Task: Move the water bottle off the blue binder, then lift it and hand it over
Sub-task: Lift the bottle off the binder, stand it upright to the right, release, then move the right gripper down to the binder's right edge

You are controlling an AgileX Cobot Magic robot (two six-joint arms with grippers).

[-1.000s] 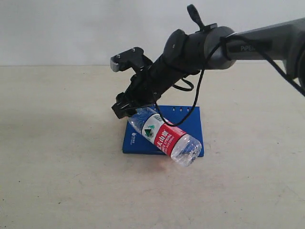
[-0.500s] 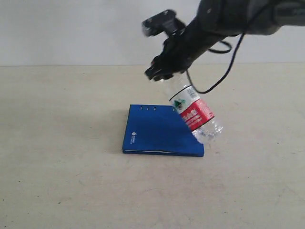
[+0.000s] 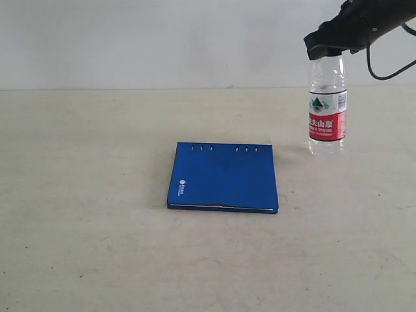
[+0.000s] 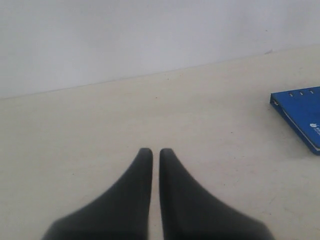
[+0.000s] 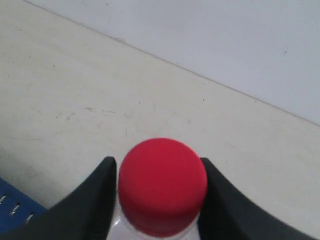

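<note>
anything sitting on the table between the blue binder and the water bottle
Nothing. In the exterior view, only bare tabletop lies between the blue binder and the upright water bottle.

Clear, glossy plastic for the water bottle (image 3: 327,107), with a smooth red cap (image 5: 162,185) and a shiny printed label (image 3: 327,118). Smooth, faintly sheened deep-blue cover on the blue binder (image 3: 224,177). Matt, lightly scuffed beige for the table (image 3: 97,214). Matt black, smooth fingers (image 4: 125,200) on the left gripper (image 4: 152,152).

The water bottle (image 3: 327,107), red-capped, hangs upright, well right of the blue binder (image 3: 223,177) lying flat and closed.
</note>
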